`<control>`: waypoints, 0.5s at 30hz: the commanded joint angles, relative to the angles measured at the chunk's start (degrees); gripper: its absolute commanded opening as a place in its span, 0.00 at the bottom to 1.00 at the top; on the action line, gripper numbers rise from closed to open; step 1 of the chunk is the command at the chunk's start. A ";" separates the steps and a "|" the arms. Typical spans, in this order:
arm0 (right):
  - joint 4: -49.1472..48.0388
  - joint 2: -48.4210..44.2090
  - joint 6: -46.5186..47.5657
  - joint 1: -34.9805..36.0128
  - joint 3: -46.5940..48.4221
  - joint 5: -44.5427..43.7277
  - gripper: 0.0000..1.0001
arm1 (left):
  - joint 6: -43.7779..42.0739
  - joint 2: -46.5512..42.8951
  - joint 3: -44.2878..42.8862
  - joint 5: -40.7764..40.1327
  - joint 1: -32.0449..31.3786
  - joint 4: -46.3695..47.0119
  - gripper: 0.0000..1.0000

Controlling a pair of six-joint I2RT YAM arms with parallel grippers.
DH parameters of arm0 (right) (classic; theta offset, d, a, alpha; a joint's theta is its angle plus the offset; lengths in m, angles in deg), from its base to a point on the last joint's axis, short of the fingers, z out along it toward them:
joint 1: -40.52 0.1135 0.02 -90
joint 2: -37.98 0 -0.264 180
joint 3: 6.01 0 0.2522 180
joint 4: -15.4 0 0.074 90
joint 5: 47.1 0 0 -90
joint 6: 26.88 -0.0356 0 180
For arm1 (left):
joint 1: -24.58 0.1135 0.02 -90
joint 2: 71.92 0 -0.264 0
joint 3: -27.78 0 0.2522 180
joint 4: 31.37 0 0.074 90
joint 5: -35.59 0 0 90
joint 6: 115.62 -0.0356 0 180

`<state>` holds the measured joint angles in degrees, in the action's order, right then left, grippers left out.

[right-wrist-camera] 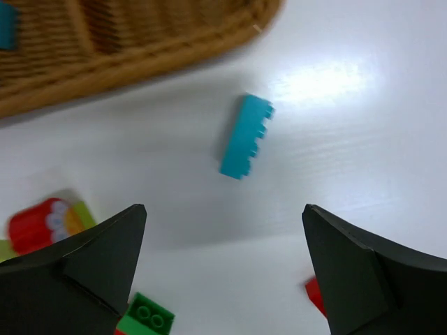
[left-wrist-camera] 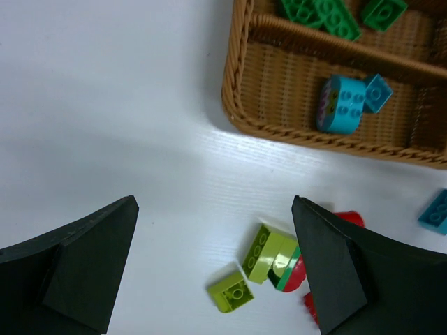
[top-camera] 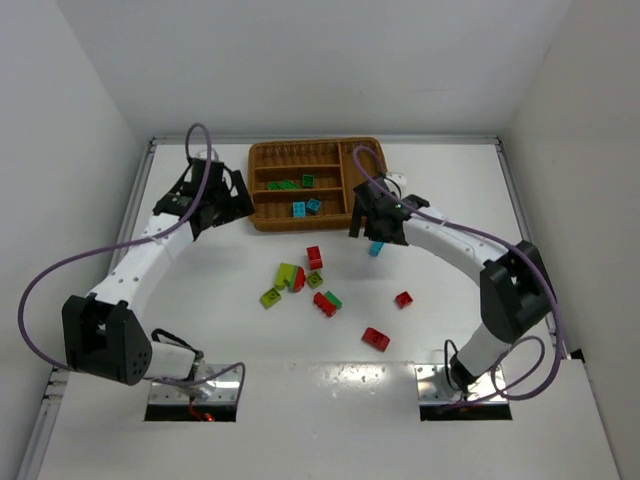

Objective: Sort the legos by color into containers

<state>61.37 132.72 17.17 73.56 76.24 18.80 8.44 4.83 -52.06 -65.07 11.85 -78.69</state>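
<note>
Room looks decent: the wicker tray [top-camera: 300, 146] sits at the far edge of the white table [top-camera: 200, 300], roughly centred, with plain tabletop on both sides running out to the side walls [top-camera: 80, 120]. The left gripper [left-wrist-camera: 213, 230] hangs just off the tray's near left corner, fingers spread wide with nothing between them. The right gripper [right-wrist-camera: 225, 223] is at the near right corner, fingers also wide and holding nothing. A cyan brick [right-wrist-camera: 244, 136] lies on its side on the table right under it, just outside the tray rim, touching neither finger. In the tray, the dark green bricks [top-camera: 285, 184] are in the middle long slot and two cyan bricks [top-camera: 305, 207] are in the nearest long slot. The rest of the legos [top-camera: 300, 280] are bunched mid-table between the arms, with two red ones [top-camera: 403, 299] further toward the right arm. From above, the right gripper and its purple cable [top-camera: 365, 165] cover part of the upright slot, so I can't tell what's in it, but the far slot looks empty. In the left wrist view a red brick [left-wrist-camera: 347, 218] is mostly behind a finger, and the tray is cut off in both wrist views.
</note>
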 commanded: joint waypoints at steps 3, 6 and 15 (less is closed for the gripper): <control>-1.62 2.81 -7.74 -2.63 -3.80 1.16 0.90 | -0.67 -1.08 1.31 0.38 -1.15 2.10 0.99; -2.67 6.06 -7.75 -3.24 -3.19 2.11 0.87 | -1.98 -2.30 1.31 -0.42 -1.16 2.10 0.99; -9.61 12.49 -5.90 -6.49 -3.19 7.93 0.60 | -3.04 -2.83 1.31 -2.79 -1.16 2.10 0.99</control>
<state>55.82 144.39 11.75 67.42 72.45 24.79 6.26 3.65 -50.27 -66.57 11.11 -77.97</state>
